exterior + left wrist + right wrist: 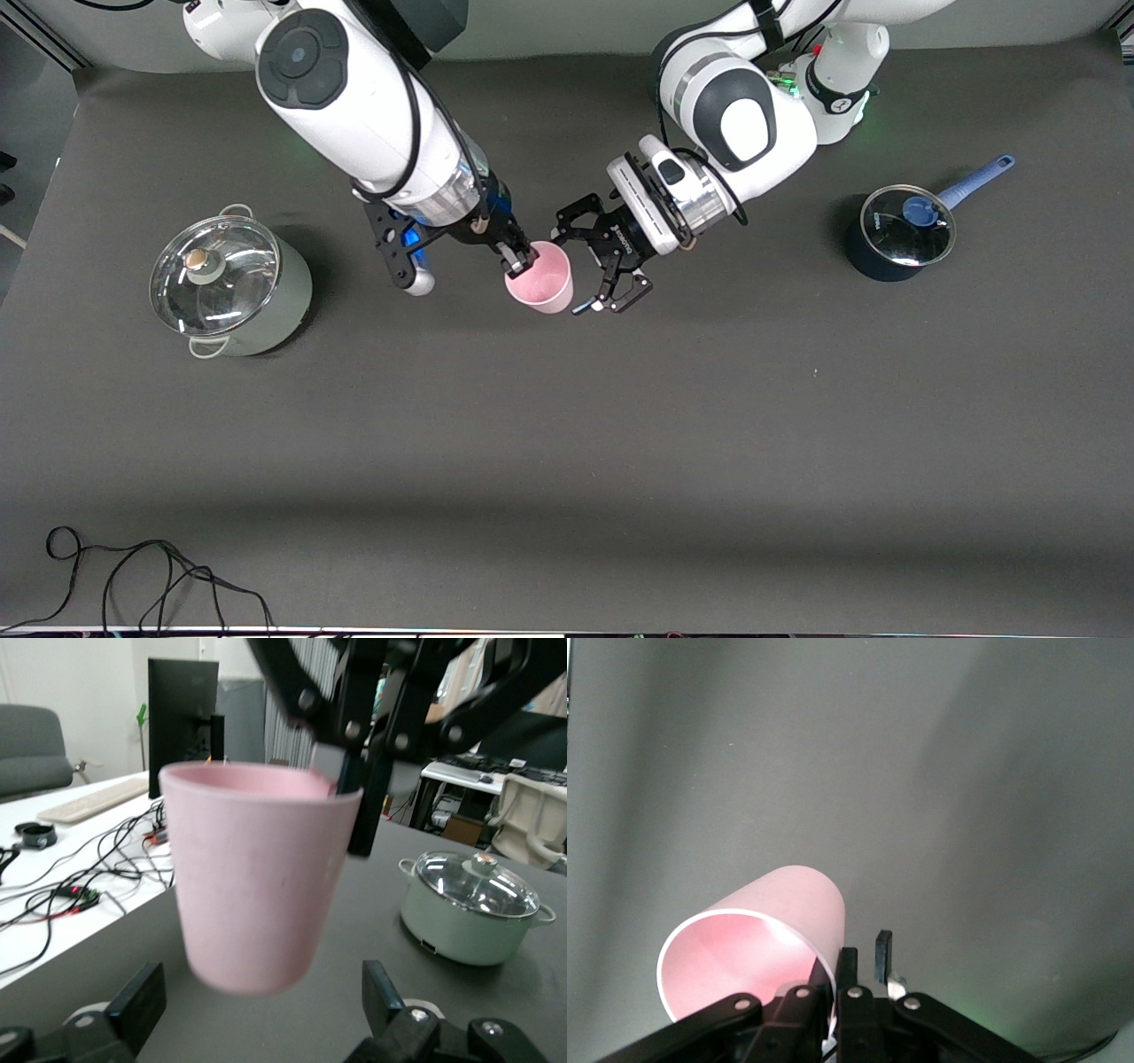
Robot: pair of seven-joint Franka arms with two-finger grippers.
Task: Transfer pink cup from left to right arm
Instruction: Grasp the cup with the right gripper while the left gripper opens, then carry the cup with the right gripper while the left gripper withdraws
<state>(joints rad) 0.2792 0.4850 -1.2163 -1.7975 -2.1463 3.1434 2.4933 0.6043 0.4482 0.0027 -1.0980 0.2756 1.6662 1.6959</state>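
The pink cup point(540, 280) hangs upright by its rim from the right gripper point(523, 257), pinched there — the left gripper point(611, 266), spread wide, sits at its three o'clock.

Front view: high, looks down across the table point(567, 461) toward both arm bases.
Left wrist view: low, level, close on the pink cup point(257, 877).
Right wrist view: steeply downward, close at the cup's rim.
Shared: pink cup in all three; green lidded pot point(232, 285) in front and left wrist views.
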